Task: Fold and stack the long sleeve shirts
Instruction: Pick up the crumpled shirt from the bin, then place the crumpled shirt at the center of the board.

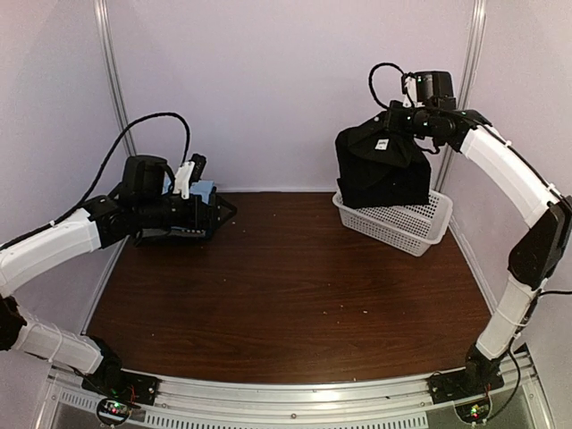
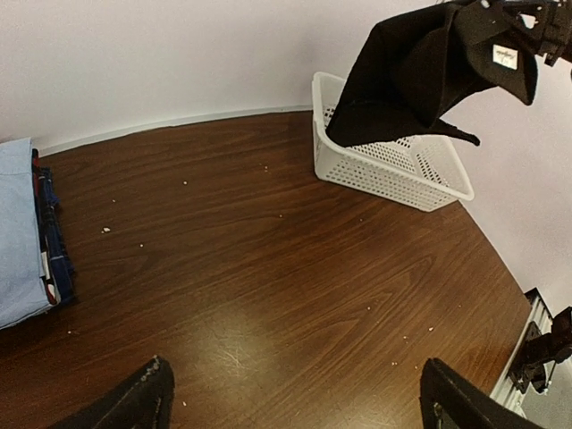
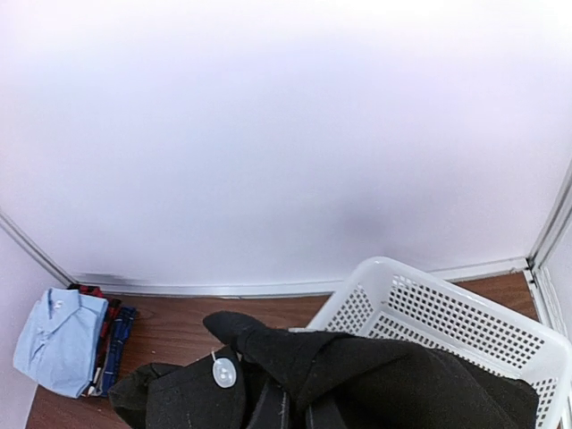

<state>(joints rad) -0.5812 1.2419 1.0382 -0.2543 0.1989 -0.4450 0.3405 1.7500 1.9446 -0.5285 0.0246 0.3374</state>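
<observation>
Nearest the lens, the left fingers (image 2: 134,402) are seen far apart: left jaws wide, nothing held, above the bench (image 1: 286,295). The right jaws are closed on the black shirt (image 1: 384,170), hung over the white basket (image 1: 407,223), its hem apparently inside. The folded shirts (image 2: 27,232), light blue uppermost, are stacked at the bench's far left.

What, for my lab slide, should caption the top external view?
Right gripper holds a large black fabric shirt over the white plastic mesh basket; left gripper open.
</observation>
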